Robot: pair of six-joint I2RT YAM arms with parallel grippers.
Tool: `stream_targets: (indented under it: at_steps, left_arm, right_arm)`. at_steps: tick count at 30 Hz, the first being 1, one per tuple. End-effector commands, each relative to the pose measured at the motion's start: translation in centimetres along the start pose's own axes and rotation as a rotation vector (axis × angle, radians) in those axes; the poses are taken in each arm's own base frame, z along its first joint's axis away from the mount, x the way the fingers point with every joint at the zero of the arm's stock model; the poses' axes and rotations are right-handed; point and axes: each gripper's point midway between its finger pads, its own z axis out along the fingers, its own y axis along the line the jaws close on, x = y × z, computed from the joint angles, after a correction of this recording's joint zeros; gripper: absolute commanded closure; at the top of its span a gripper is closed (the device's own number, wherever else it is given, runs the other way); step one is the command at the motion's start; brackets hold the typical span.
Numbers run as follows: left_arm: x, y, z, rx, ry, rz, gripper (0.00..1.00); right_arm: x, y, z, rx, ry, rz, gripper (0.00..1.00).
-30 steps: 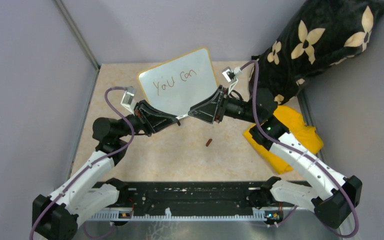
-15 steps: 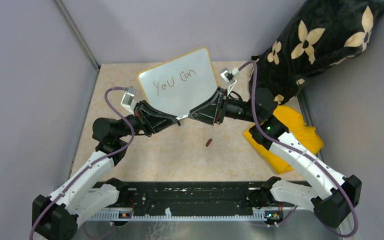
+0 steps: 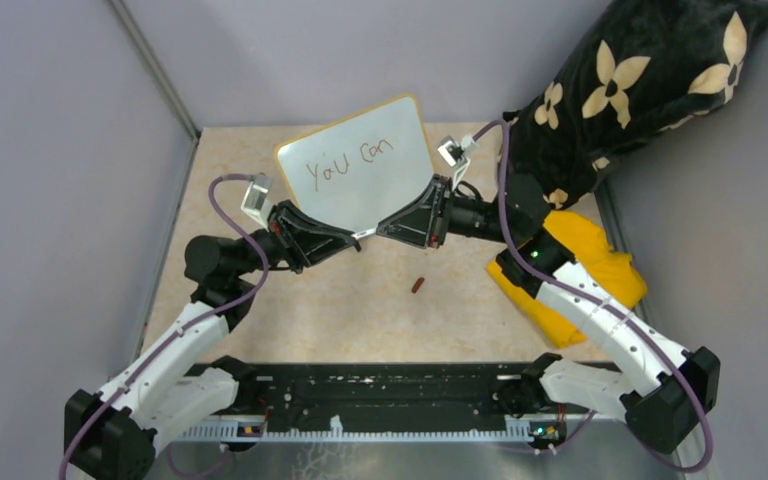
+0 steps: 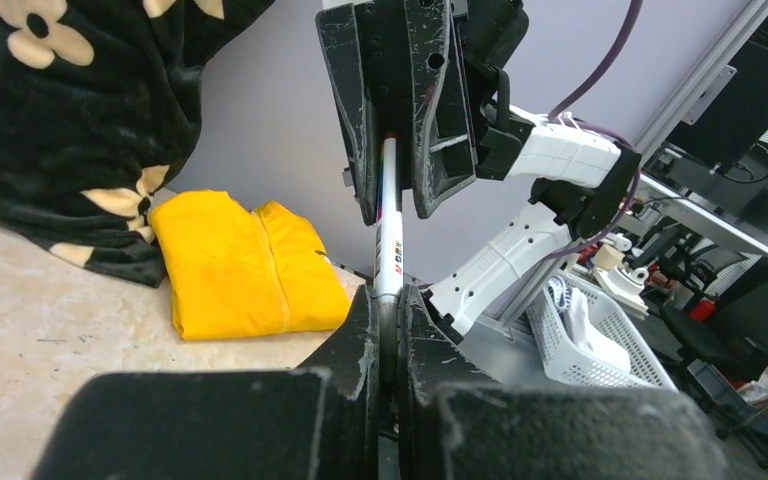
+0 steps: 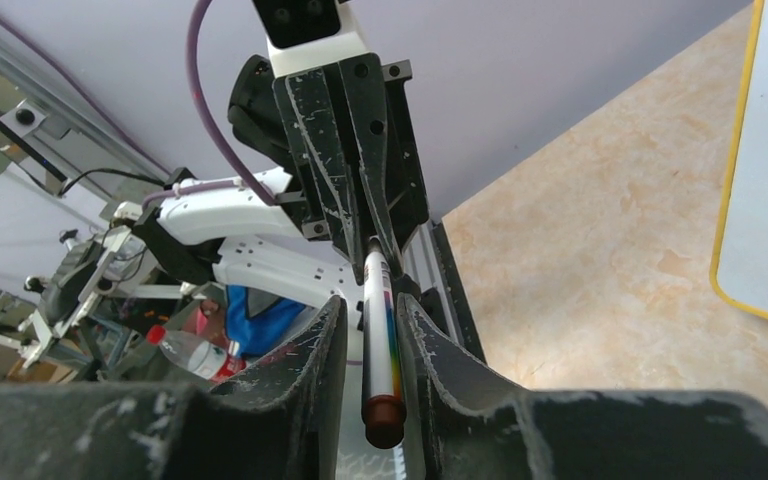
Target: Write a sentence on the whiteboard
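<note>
Whiteboard on beige tabletop, lavender walls

Lavender-grey walls on three sides — pale marbled tabletop, metal corner post.

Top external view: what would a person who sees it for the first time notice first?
The eye goes to the middle of the table, where the left gripper and the right gripper meet tip to tip around one marker, just in front of the whiteboard reading "you can". Next comes the big black cushion with cream flowers at the far right, and a bright yellow cloth beside the right arm.
</note>
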Motion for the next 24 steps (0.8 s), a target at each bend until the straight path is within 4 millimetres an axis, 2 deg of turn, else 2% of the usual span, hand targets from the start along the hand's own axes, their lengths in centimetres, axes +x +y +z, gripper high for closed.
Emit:
stream_targets:
  at_steps: [1,4,7,9,10,14,16,19,24]
  left_arm:
    - [-1.31,-0.89,0.33,0.021,-0.031,0.058,1.0]
    - [-1.3,-0.82,0.34,0.018,-0.03,0.061,1.0]
    - [-1.12,-0.74,0.34,0.019,-0.023,0.057,1.0]
    - [-0.97,-0.71,0.31,0.021,-0.018,0.054,1.0]
    - [-0.94,-0.68,0.29,0.02,-0.016,0.053,1.0]
    - [-0.85,-0.66,0.25,0.017,-0.016,0.05,1.0]
    - [-0.81,-0.55,0.22,0.012,-0.016,0.05,1.0]
    - [-0.74,-0.52,0.21,0.011,-0.013,0.051,1.0]
    - [-0.77,-0.46,0.19,0.007,-0.015,0.054,1.0]
  right_arm:
    - [-0.78,1.33,0.04,-0.047,-0.002,-0.039,0.75]
    - [-0.74,1.39,0.03,-0.047,0.007,-0.044,0.82]
    - [-0.76,1.4,0.04,-0.047,0.006,-0.048,0.95]
    - [-0.78,1.39,0.02,-0.047,0.0,-0.048,0.98]
    - [-0.85,1.41,0.0,-0.046,-0.005,-0.047,0.98]
    - [-1.21,1.28,0.02,-0.042,-0.036,-0.038,0.77]
    - [-1.47,1.5,0.02,-0.048,-0.053,-0.038,0.71]
    - [-1.63,1.42,0.05,-0.043,-0.061,-0.036,0.71]
    - [-1.57,1.54,0.02,-0.048,-0.054,-0.038,0.84]
